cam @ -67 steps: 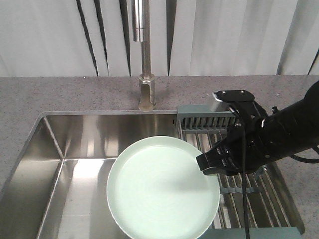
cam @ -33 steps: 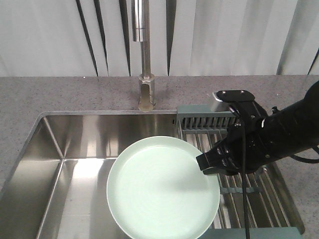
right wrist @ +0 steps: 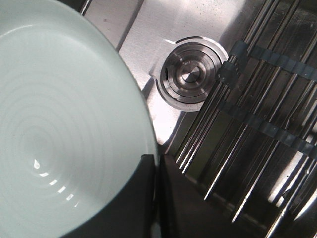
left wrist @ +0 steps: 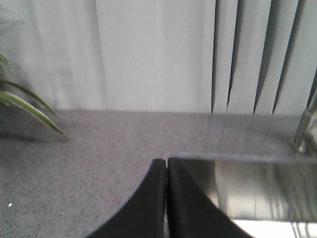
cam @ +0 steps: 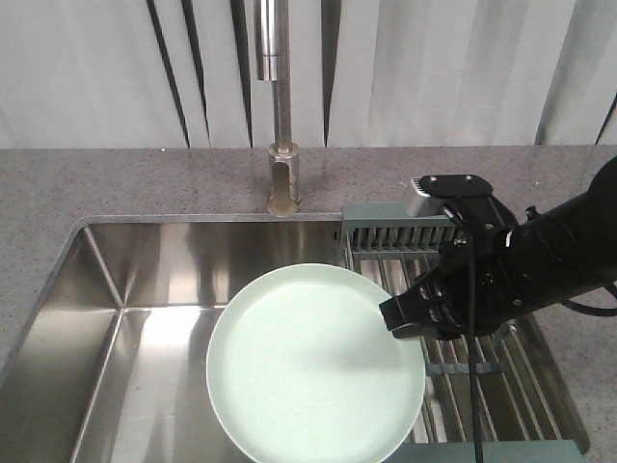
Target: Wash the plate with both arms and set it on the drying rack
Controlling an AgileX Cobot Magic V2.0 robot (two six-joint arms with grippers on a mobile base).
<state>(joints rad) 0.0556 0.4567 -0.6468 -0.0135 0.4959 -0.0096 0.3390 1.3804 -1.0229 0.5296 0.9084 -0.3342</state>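
Holding: the right gripper (cam: 409, 323) is clamped on the rim of the plate (cam: 313, 371), at about 2 o'clock on the disc in the front view; the wrist view shows its fingers (right wrist: 183, 208) pinching the edge.
Left gripper (left wrist: 166, 198): fingers pressed together with nothing between them, over the counter (left wrist: 74, 148) by the sink corner.
Plate place: above the sink (cam: 125, 289), toward its 5 o'clock corner, with its right edge over the left bars of the rack (cam: 525, 386). The drain (right wrist: 190, 74) shows just past the rim.
Handling: probably stiff, glossy, slippery when wet, and breakable. Held by one edge it may twist, so a second hold on the opposite rim, near 8 o'clock, would steady it.
Facing: hollow side up, clearly tilted toward the front camera. It is round, so it has no long axis.
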